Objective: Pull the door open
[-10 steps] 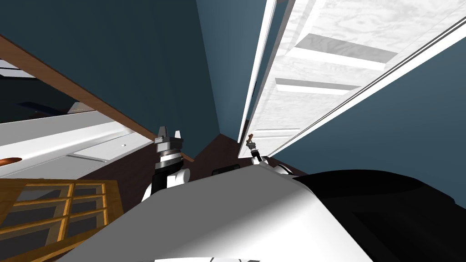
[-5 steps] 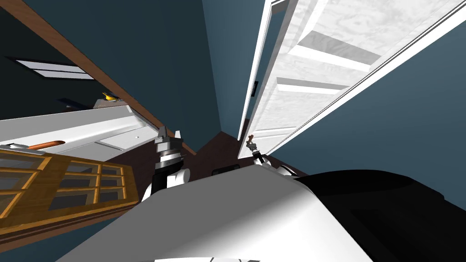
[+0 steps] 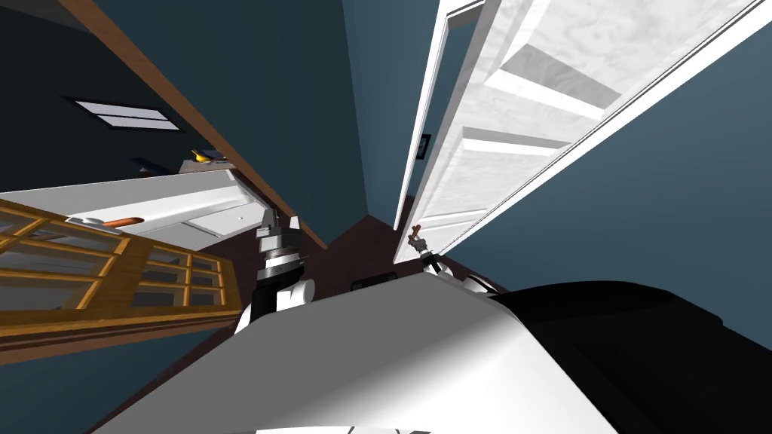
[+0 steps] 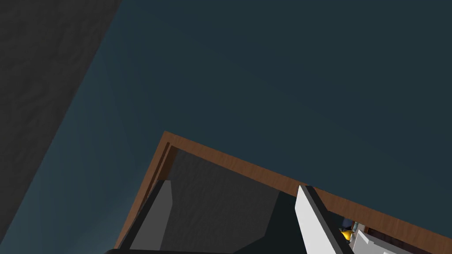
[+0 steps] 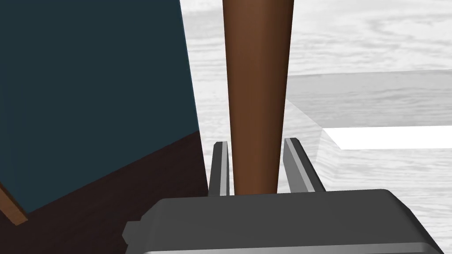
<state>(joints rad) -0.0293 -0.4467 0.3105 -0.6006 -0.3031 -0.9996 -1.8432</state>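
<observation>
A white panelled door [image 3: 520, 113] stands ajar at the upper right of the head view, a narrow gap showing between its free edge and the white frame [image 3: 427, 113]. Its brown handle [image 5: 257, 88] runs between the fingers of my right gripper [image 5: 256, 165], which is shut on it; in the head view this gripper [image 3: 415, 239] sits at the door's lower edge. My left gripper [image 3: 278, 223] is held up to the left of the chest, open and empty, with its fingers [image 4: 315, 220] spread wide.
A dark blue wall [image 3: 271, 98] with a brown trim strip [image 3: 226, 143] fills the corner ahead. A wooden glazed door [image 3: 98, 279] and a white counter [image 3: 166, 203] lie to the left. Dark brown floor [image 3: 354, 249] runs to the door.
In the head view the glazed door and counter slid further into view on the left. My right gripper stays shut on the handle.
</observation>
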